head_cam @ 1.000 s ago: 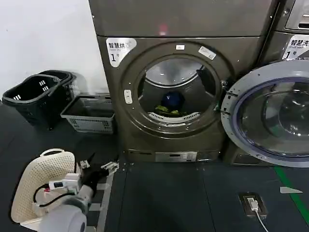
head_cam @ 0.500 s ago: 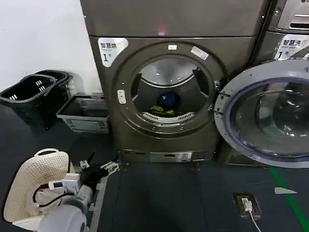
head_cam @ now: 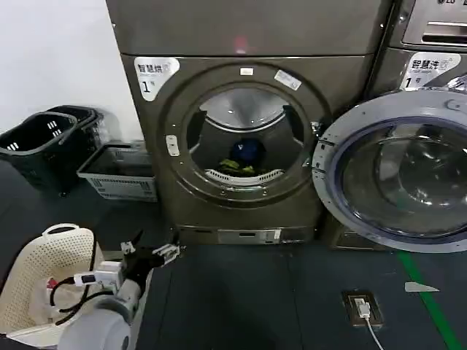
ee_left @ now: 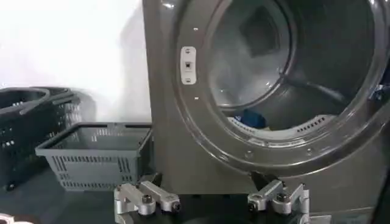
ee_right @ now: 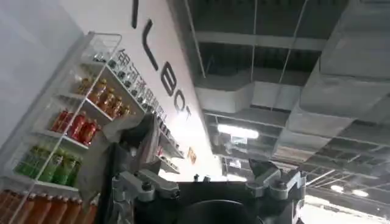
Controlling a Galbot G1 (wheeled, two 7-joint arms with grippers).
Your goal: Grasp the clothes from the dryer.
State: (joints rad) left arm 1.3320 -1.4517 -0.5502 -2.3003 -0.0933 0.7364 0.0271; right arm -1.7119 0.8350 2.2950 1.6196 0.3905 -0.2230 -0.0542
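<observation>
We shift to the right in front of the dryer (head_cam: 241,146), door (head_cam: 398,171) swung wide to its right. The clothes lie low in the drum: a yellow-green piece (head_cam: 233,167) at the lip, a blue garment (head_cam: 248,151) just behind. Our left gripper (head_cam: 151,255), fingers spread wide and empty, hangs low near the floor by the white basket (head_cam: 44,273); it should rise, clear the porthole rim and approach the cloth squarely. The right gripper (ee_right: 210,185) points ceilingward, open. Since a second ago the dryer sits further left in the head view.
</observation>
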